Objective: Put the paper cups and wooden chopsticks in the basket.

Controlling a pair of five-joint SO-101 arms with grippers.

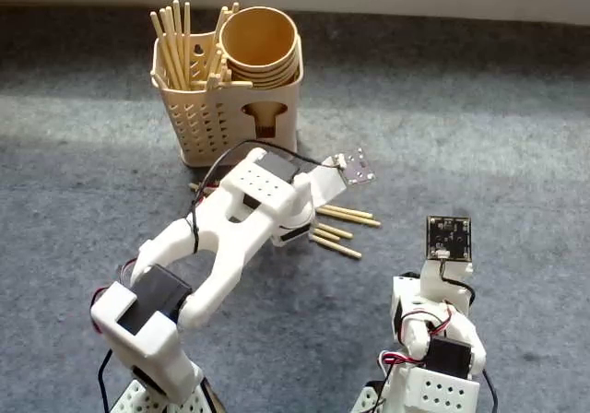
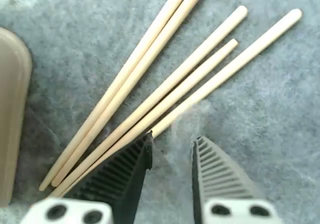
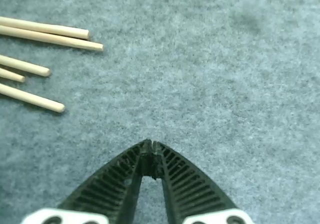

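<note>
Loose chopsticks [image 2: 170, 83] are found flat on the tabletop [image 1: 461, 127] just before the basket [image 1: 230, 127], where the cups [image 1: 258, 35] are already stacked. The left claw [image 2: 172, 141], part open and empty, should be lowered astride one stick's middle, then closed. The right claw [image 3: 151, 146] is closed on nothing.

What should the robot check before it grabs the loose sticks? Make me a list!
1. Left gripper open and ready: ok.
2. Loose chopsticks between its jaws: not ok, all five lie off to one side.
3. Paper cups already in the basket: ok.
4. Right gripper shut and clear of the sticks: ok.
5. Room in the basket for five more sticks: cannot tell.
</note>
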